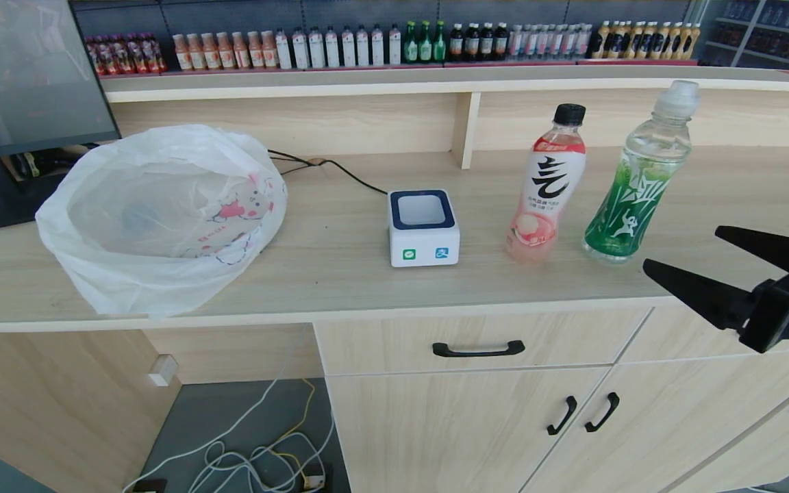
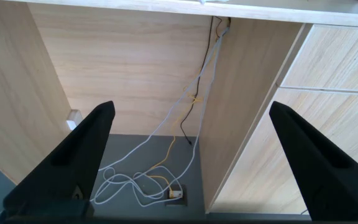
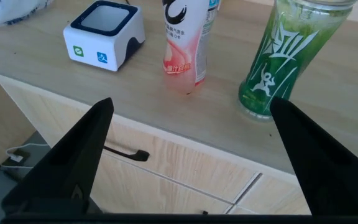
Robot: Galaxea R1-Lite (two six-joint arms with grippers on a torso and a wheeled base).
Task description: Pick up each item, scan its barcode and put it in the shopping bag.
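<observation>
A pink bottle (image 1: 546, 185) with a black cap and a green bottle (image 1: 639, 178) with a clear cap stand upright on the wooden counter (image 1: 340, 260), to the right of a white scanner box (image 1: 423, 227). An open white shopping bag (image 1: 161, 212) sits on the counter's left. My right gripper (image 1: 733, 263) hovers open at the counter's front edge, just right of the green bottle (image 3: 278, 59), nothing between its fingers; the pink bottle (image 3: 188, 43) and scanner (image 3: 104, 37) lie ahead of it. My left gripper (image 2: 191, 134) is open, at about counter height, facing the knee space.
A dark monitor (image 1: 24, 75) stands behind the bag, and a black cable (image 1: 340, 171) runs to the scanner. A raised shelf (image 1: 435, 82) backs the counter. Drawers and cabinet doors (image 1: 477, 397) are below; loose cables (image 2: 160, 180) lie on the floor.
</observation>
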